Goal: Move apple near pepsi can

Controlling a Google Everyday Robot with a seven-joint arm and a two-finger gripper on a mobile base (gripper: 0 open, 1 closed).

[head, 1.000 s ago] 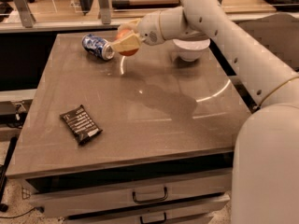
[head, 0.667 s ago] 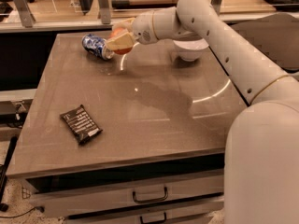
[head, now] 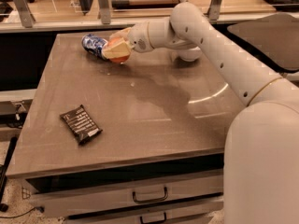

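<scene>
The hand (head: 116,48) is closed around the apple (head: 121,58) at the counter's (head: 154,120) 11 o'clock area. The pepsi can (head: 94,44) lies on its side just beside the apple, at its 10 o'clock (contact indeterminate). A dark wrapper (head: 81,123) lies toward 8 o'clock.

Warm dim light, glare arcs on table (head: 154,139), soft arm (head: 201,36) shadow by gripper (head: 117,48) holding apple (head: 120,58), back left

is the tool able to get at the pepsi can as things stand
Probably not to grasp it: the tool sits right beside the pepsi can at the far edge of the table, but it is shut on the apple.
</scene>
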